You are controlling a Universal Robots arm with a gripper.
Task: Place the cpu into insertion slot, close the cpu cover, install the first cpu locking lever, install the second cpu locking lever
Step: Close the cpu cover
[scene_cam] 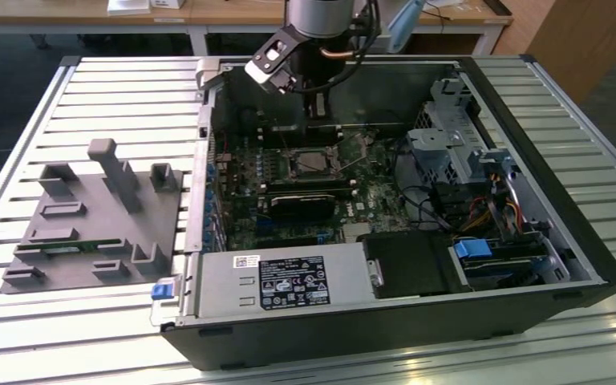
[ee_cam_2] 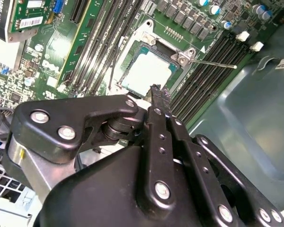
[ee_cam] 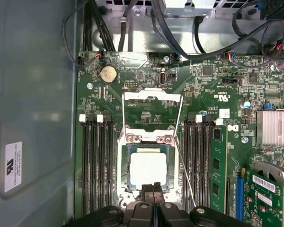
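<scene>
From my console I see the arm (scene_cam: 317, 24) pointing straight down into the open computer case (scene_cam: 394, 337), which lies on its side on the slatted table (scene_cam: 126, 88); the wrist stays upright over the board, with cables trailing off it. In both wrist views the gripper (ee_cam: 153, 187) hangs at the near rim of the insertion slot (ee_cam: 171, 165). Its fingertips (ee_cam: 147, 190) are pressed together with only a hairline seam between them; I see nothing pinched there.

The cpu (ee_cam: 149, 168) lies flat in the slot, pale metal top up and square to the frame. The cpu cover (ee_cam: 153, 96) looks swung back off the slot, on the side of the coin cell (ee_cam: 108, 74); its thin side rails I can't separate from the levers. One wire lever (ee_cam: 185, 177) slants free beside the slot, over the memory slots (ee_cam: 201, 165); the second wrist view shows it as a bare rod jutting sideways.

The gripper's own body hides the slot's near edge; whether the tips touch anything I cannot tell. In the exterior view a grey fixture (scene_cam: 94, 216) sits on the table at the exterior view's left of the case.
</scene>
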